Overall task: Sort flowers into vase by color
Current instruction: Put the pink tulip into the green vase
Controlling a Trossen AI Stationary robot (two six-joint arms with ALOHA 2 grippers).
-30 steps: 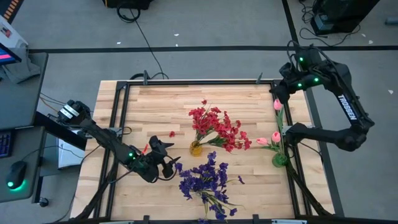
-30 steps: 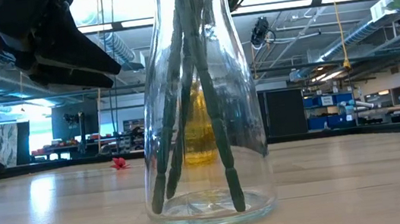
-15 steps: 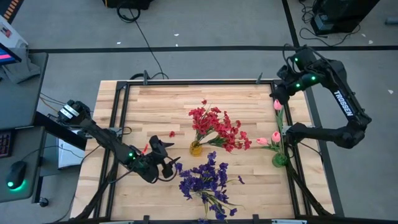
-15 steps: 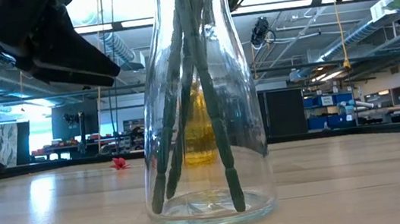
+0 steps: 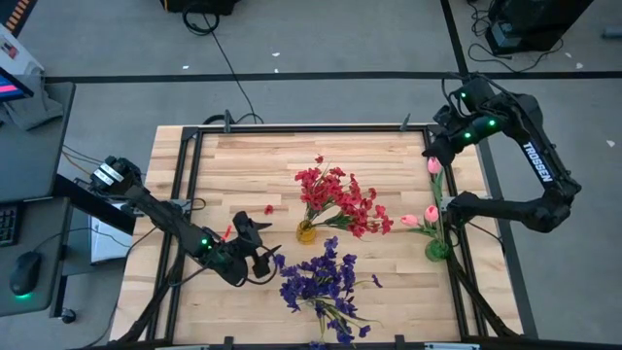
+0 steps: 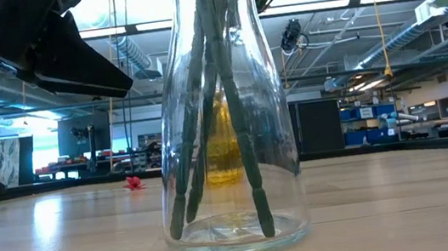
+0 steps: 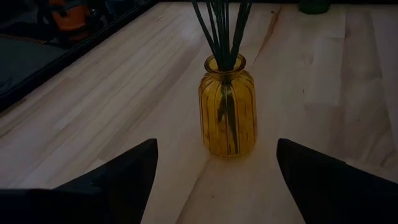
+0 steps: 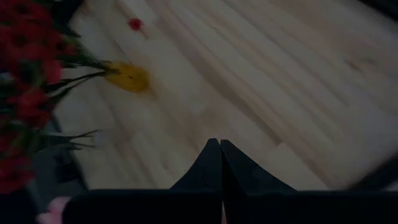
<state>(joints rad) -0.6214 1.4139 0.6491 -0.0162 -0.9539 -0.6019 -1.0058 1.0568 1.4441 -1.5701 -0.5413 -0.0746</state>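
Observation:
Three vases stand on the wooden table. A yellow vase holds the red flowers. A clear glass vase at the near edge holds the purple flowers. A green vase at the right holds pink tulip buds. My left gripper is open left of the yellow vase, which shows ahead between its fingers and apart from them. My right gripper hangs shut just above the tallest pink bud; its fingertips have nothing between them.
A loose red bloom lies on the boards left of the yellow vase. A black metal frame runs round the table's edges. Bare wood lies at the far left and far middle of the table.
My right gripper has tipped a little above the tall pink bud and stays shut. My left gripper has rolled slightly in place and stays open. The flowers and vases stand as before.

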